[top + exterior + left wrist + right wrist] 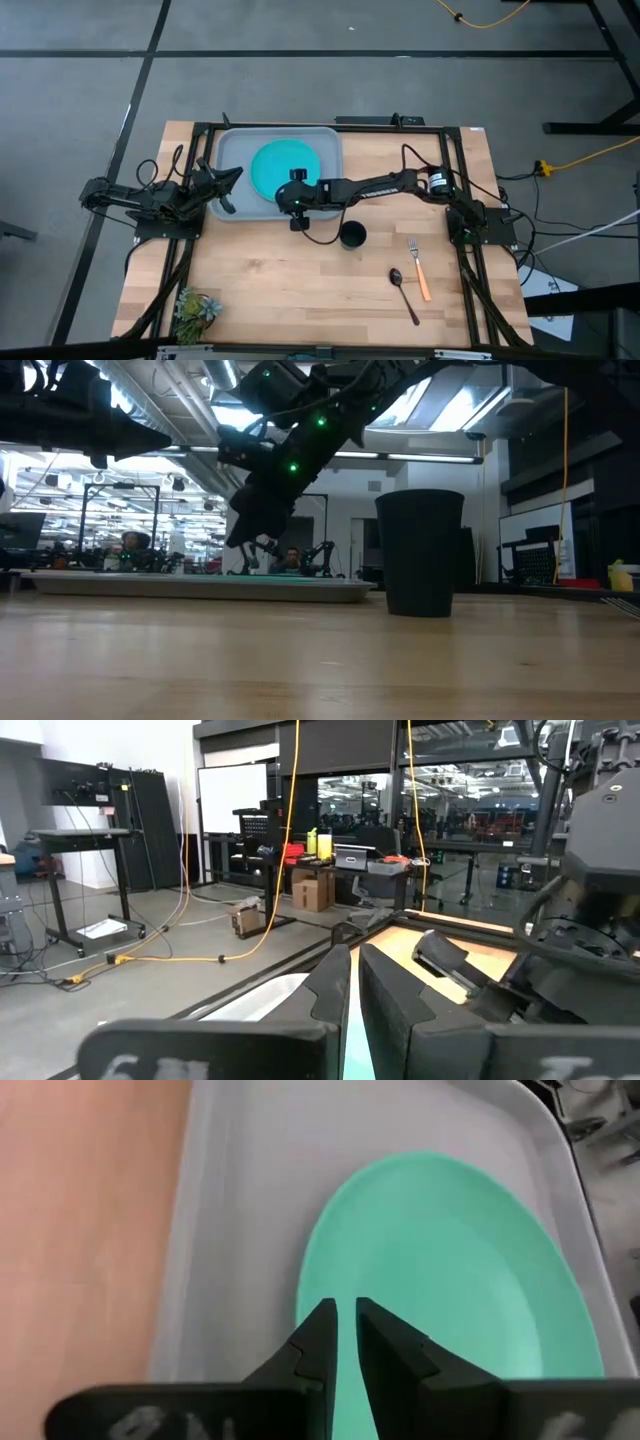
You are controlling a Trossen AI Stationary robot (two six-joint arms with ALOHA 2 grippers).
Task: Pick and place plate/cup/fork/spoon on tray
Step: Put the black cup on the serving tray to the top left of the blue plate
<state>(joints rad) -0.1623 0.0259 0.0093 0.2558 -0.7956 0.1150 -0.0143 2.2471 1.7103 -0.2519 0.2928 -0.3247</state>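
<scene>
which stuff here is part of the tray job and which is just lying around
Part of the job:
- tray
- plate, already lying in the tray
- cup, on the table
- fork, on the table
- spoon, on the table

Just lying about:
- small plant at the table's near left corner
- yellow cable on the floor

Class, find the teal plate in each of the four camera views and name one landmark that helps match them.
High view: the plate lies in the tray, upper centre.
Low view: hidden behind the tray's rim.
Left wrist view: only a teal sliver between the fingers.
Right wrist view: centre-right, in the tray.
Shared landmark: the tray.
</scene>
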